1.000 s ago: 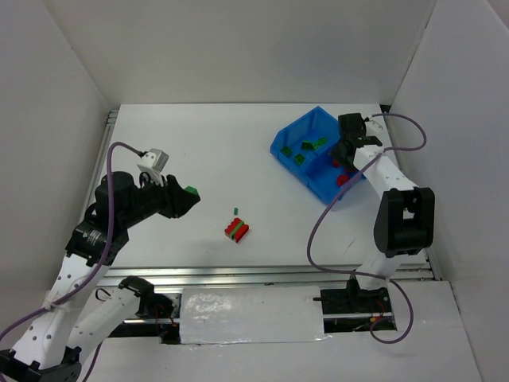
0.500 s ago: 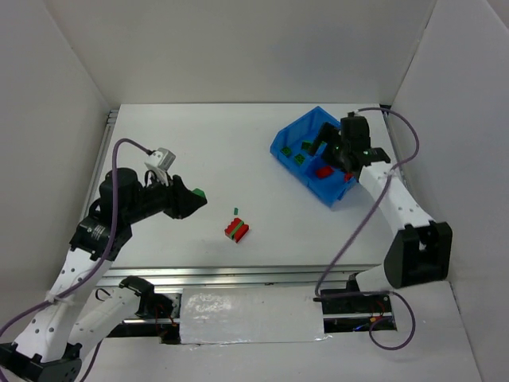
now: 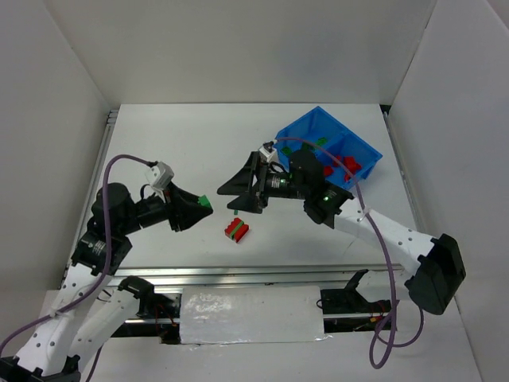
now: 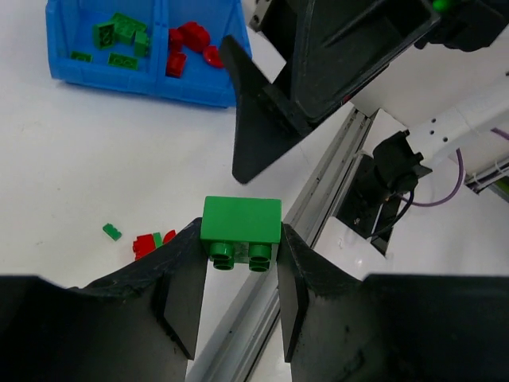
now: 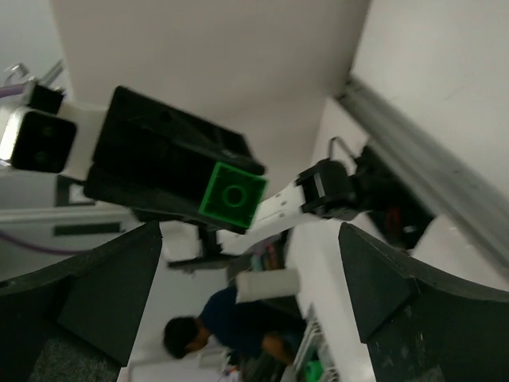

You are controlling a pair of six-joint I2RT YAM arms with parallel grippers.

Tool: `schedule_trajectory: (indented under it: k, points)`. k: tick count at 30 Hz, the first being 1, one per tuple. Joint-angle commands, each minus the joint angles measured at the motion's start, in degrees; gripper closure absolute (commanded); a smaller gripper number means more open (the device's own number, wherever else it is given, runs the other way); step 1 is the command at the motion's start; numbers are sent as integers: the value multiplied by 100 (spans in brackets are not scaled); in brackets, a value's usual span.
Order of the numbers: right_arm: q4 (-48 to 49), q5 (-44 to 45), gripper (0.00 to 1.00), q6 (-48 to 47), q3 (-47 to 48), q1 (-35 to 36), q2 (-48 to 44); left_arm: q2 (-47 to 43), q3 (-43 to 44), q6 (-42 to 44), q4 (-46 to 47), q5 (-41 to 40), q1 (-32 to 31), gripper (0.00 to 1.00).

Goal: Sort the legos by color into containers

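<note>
the left tool (image 3: 201,208) is clenched on a green brick (image 4: 241,220), pinched between both fingers with its front half sticking out past the tips. the right tool (image 3: 236,193) faces it head-on, near but not touching, with its fingers spread wide and nothing between them. this looks like a hand-over in the air.

the main risk is a bad meeting. the left fingers cover much of the brick's sides, so the right tool has little bare plastic to take. if it comes in off-line, a finger may strike the left tool instead. if the left tool lets go before the other grip is firm, the brick would likely drop to the counter (image 3: 175,143).

directly below the gap between the two tools lies a red-and-green stack (image 3: 237,229). a small loose green lego (image 3: 235,211) lies just beside it, under the right tool's fingertips. a low approach could knock either of them.

the blue bin (image 4: 143,79) sits behind the right tool's wrist, well apart from the left tool. green legos fill one compartment and red ones the other, so a release on the wrong side of the divider would spoil the sort. nothing stands between the two tools themselves.
</note>
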Motion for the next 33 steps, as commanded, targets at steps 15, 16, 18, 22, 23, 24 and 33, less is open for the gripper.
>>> schedule_trajectory:
  k: [15,16,18,22,23,24,33]
  points:
    - [2676,-183,40,2097,-30,1080,764,-790,-672,342,1343,814,-10,100]
    - [2641,-183,48,2045,-21,1080,746,-781,-646,385,1299,771,-1,100]
    - [2580,-192,60,2000,-21,1080,685,-728,-620,438,1211,718,-10,100]
    - [2307,-139,100,1851,-4,1080,614,-649,-532,474,1088,534,-1,91]
    - [2307,-148,100,1842,-12,1080,605,-632,-532,430,1044,420,-1,72]
    - [2298,-165,100,1833,-21,1080,605,-623,-506,404,940,306,8,63]
    - [1053,255,100,634,-311,-113,456,-430,-93,-71,-54,-2083,289,1]
